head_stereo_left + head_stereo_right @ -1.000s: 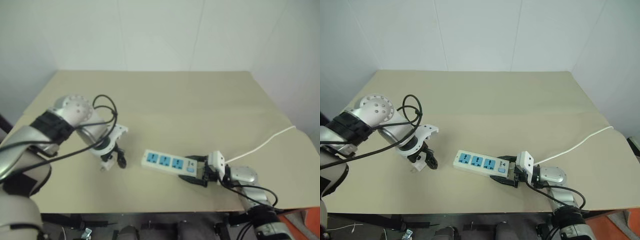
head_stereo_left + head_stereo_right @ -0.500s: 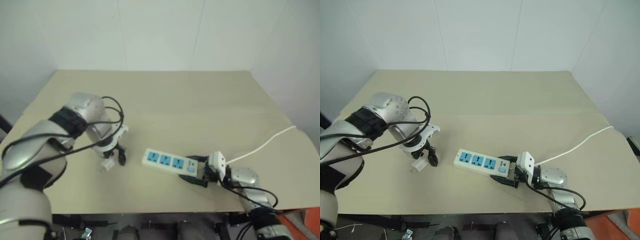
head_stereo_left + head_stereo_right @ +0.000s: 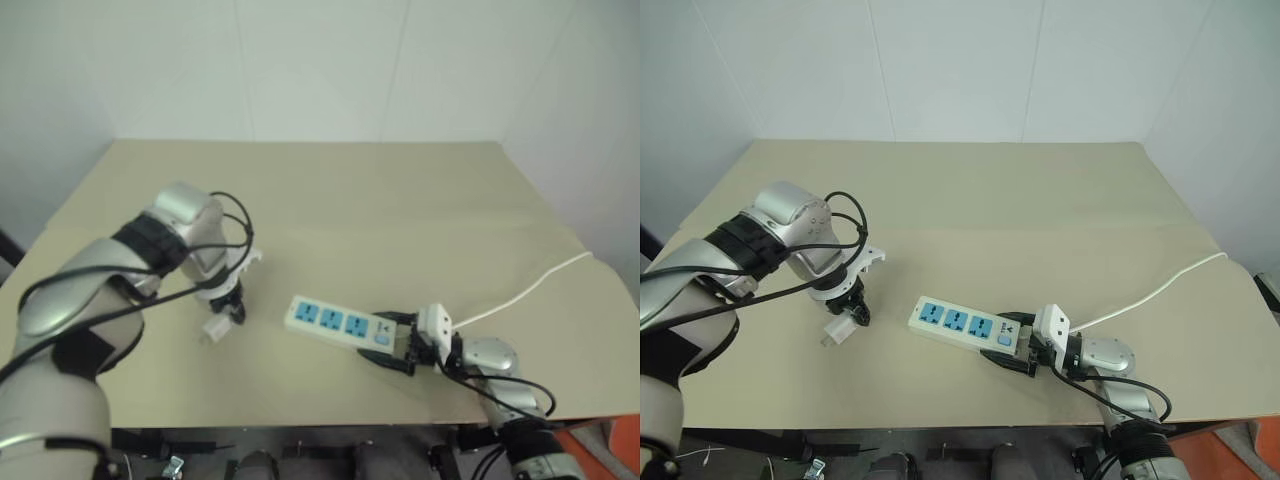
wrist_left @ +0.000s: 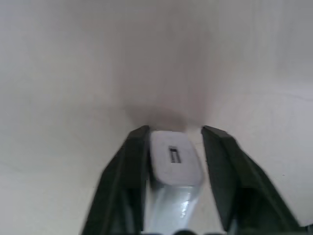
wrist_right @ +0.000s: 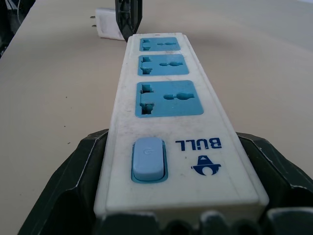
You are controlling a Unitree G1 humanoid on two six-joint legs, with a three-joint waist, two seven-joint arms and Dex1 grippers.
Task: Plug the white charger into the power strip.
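Left gripper [image 3: 847, 312] pointed down at the tan table [image 3: 990, 200], its black fingers [image 4: 128, 171] narrowed around the white charger [image 4: 175, 161]. In the left wrist view one finger lay flush against the charger's side, while a thin gap remained at the other. A second before, this gripper stood wide over the same spot, and the arm's elbow and cabling sat lower and farther out; since then the arm swung inward and the jaws came together. The charger itself had not shifted on the table, left of the power strip [image 3: 962, 325] and apart from it.

Right gripper [image 3: 1018, 352] lay level along the table, jaws spread wide around the switch end of the power strip, one black finger [image 5: 78, 169] on each side and touching the casing. Its pose matched the earlier frames. The strip's thin white cable [image 3: 1160, 285] ran off toward the table's right edge.

Head views gave the layout: charger under the left gripper, strip angled between the two grippers, three blue socket faces up. The right wrist view showed detail from closer up: the blue switch [image 5: 147, 159], a blue logo printed beside it, and at the strip's far end the charger [image 5: 108, 28] lying on its side with metal prongs showing. The left wrist view showed a small dark slot on the charger's end face.
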